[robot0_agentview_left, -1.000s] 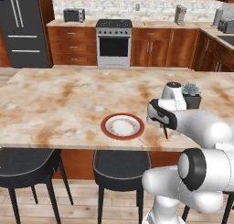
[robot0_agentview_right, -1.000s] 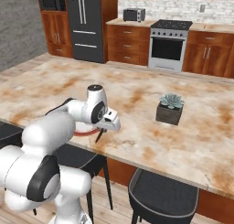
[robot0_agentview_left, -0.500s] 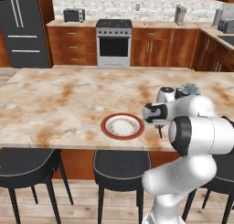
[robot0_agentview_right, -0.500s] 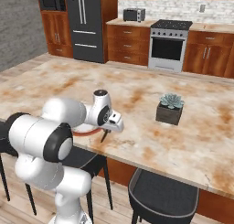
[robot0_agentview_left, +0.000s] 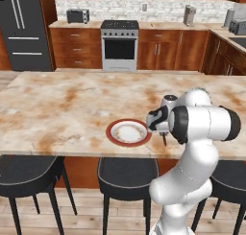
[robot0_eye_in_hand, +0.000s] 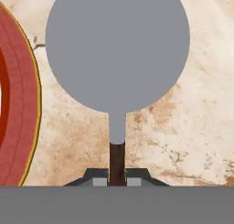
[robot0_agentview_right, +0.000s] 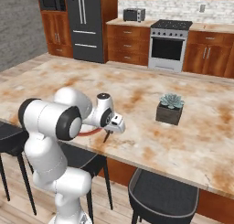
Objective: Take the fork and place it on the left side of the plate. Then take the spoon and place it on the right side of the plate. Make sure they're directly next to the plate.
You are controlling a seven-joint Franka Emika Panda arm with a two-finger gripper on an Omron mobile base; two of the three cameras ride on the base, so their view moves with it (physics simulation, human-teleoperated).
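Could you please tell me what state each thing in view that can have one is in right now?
End effector: shut on the spoon's thin dark handle.
Small spoon with round grey bowl: held, hanging right beside the plate's rim.
Round red-rimmed plate: flat on the marble counter, nothing on it.
Small potted succulent in a dark square pot: upright on the counter.
Steel oven door: closed.
Black fridge doors: closed.

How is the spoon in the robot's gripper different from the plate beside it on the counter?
The spoon has a plain grey round bowl on a thin dark handle; the plate has a red rim with a thin yellow edge and a pale centre. The spoon hangs pinched in the shut gripper, handle pointing down at the counter, while the plate lies flat on it. In both base views the plate looks much the wider. Both have round outlines.
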